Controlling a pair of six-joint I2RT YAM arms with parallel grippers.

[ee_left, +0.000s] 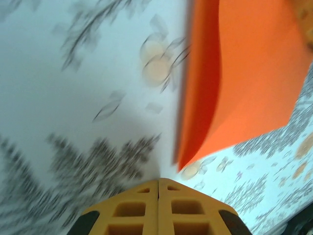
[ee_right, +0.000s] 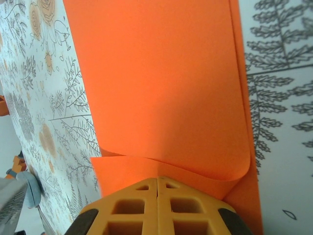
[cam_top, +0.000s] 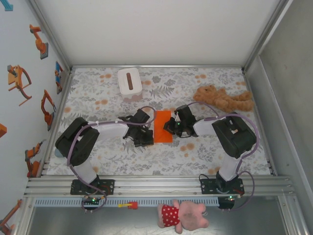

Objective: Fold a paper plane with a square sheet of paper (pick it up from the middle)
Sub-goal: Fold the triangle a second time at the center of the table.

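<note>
**Operator:** Where is the workpiece?

**Technician:** The thin bright orange sheet of paper (cam_top: 162, 120) lies mid-table on the floral-print tablecloth (cam_top: 98, 147), between the two arms. It is doubled over, but loosely. In the right wrist view the upper layer bows up and curls at its near edge instead of lying flat.

**Operator:** Tool condition?

**Technician:** On the left gripper (ee_left: 158, 183) the yellow fingers are pressed together with nothing between them, and the tip is just beside a corner of the sheet. On the right gripper (ee_right: 157, 181) the fingers are likewise clenched, with the tip at the sheet's near edge. No paper shows in the seam. Whether the tip bears on the sheet cannot be told.

**Operator:** What could go wrong from here?

**Technician:** In my judgement, three things:
1. The fold is not yet creased, so a tip dragged off-line would probably set a crooked crease and give a lopsided plane.
2. Thin paper is likely to slide on cloth. A push from one side with nothing pinning the sheet would shift or turn it.
3. The raised edge could catch on a finger and buckle or tear.

**Operator:** Any markings?

**Technician:** None are legible. The sheet is plain, and the white tissue box (cam_top: 129, 81) at the far side shows no readable label. The orange wall stickers (cam_top: 19, 81) are pictures without text.
</note>
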